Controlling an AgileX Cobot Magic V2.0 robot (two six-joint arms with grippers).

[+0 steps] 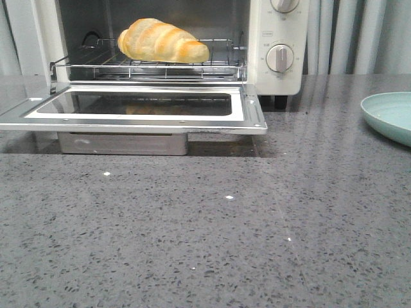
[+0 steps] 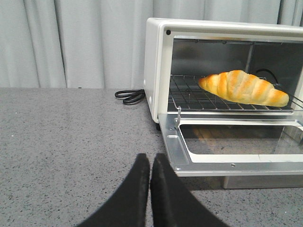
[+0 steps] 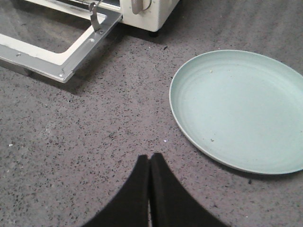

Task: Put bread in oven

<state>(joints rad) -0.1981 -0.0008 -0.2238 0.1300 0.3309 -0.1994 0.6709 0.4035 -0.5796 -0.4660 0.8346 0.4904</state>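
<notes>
The bread (image 1: 162,42), a golden croissant-shaped roll with orange-brown bands, lies on the wire rack inside the cream-white oven (image 1: 277,38); it also shows in the left wrist view (image 2: 244,88). The oven's glass door (image 1: 138,106) is dropped open and flat. My left gripper (image 2: 150,158) is shut and empty, low over the counter just off the door's corner. My right gripper (image 3: 150,158) is shut and empty over the counter, beside the plate. Neither gripper shows in the front view.
A pale green plate (image 3: 241,109) sits empty on the grey speckled counter to the right of the oven, seen at the edge of the front view (image 1: 392,115). A black power cord (image 2: 130,96) lies coiled left of the oven. Curtains hang behind.
</notes>
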